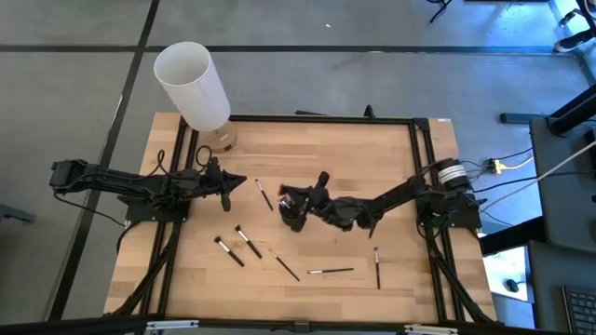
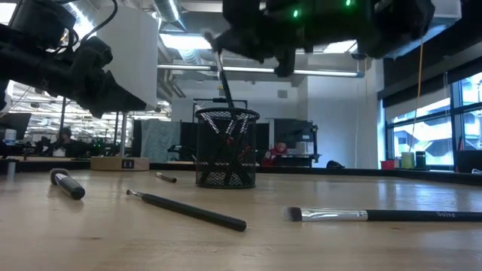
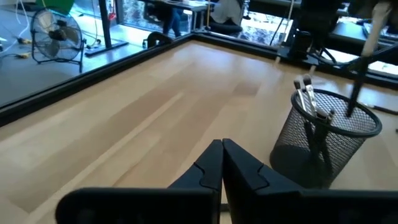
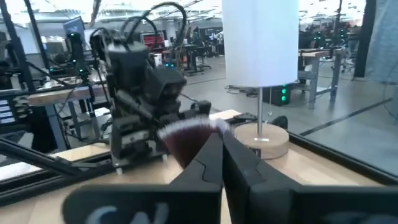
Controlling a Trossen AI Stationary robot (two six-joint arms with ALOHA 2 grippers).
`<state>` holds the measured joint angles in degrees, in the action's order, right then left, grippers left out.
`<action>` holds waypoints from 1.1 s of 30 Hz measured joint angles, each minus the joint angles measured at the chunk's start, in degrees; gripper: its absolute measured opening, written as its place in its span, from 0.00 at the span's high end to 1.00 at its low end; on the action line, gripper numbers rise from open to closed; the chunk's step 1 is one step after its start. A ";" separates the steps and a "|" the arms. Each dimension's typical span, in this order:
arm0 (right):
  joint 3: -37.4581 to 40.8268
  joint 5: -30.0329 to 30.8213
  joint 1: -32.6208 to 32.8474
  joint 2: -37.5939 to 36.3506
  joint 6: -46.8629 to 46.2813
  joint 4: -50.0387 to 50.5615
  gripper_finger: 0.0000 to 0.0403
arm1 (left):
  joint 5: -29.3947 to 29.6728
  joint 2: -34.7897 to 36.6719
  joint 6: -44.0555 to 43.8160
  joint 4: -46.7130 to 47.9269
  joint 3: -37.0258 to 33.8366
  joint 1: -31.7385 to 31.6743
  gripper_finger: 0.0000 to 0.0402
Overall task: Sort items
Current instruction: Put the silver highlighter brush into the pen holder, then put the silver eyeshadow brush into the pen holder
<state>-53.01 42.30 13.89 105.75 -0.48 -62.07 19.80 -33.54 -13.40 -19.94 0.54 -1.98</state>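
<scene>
Right gripper holds a brush over the mesh cup

R gripper (image 1: 291, 197) sits mid-table, right above the black mesh cup (image 2: 227, 147), fingers clamped on a makeup brush (image 2: 223, 75). In the low view the brush handle slants down from the gripper into the cup mouth; in the right wrist view the fan of bristles (image 4: 189, 138) sticks up just past the pinched fingers (image 4: 214, 163). The cup already has a few brushes standing in it, pale ferrules (image 3: 306, 99) leaning on the rim.

L gripper (image 1: 236, 183) hovers off the table on the left side, near the cup but apart from it, fingers (image 3: 222, 165) pressed together w/ nothing between them.

Loose brushes on the wood table (image 1: 391, 158), high view:
- one short brush (image 1: 264, 194) between the two grippers, angled
- two (image 1: 228, 251) (image 1: 248, 242) side by side, nearer the front edge, left of centre
- a thin long one (image 1: 285, 265) just right of those, diagonal
- one (image 1: 331, 271) lying nearly parallel to the front edge
- one (image 1: 377, 265) pointing front-to-back, right of it

Tall white cylinder (image 1: 192, 84) on a round wood base at the back-left corner of the table; the same white shape shows in the right wrist view to the right of the left arm
</scene>
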 joint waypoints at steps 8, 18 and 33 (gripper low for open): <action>0.00 0.31 -0.24 1.88 -0.47 0.64 0.88 | 0.00 0.00 1.37 0.46 0.00 0.00 0.94; 0.00 8.25 0.09 -1.95 2.85 7.74 0.71 | -3.39 -2.45 4.35 0.94 0.00 0.61 0.86; -0.72 -12.88 -1.92 -29.59 -21.14 67.47 0.74 | 1.39 -22.58 18.03 15.65 14.59 2.95 0.70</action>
<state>-53.74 29.43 11.97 76.17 -21.62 5.41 21.18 -56.12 4.62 -4.30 15.12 0.98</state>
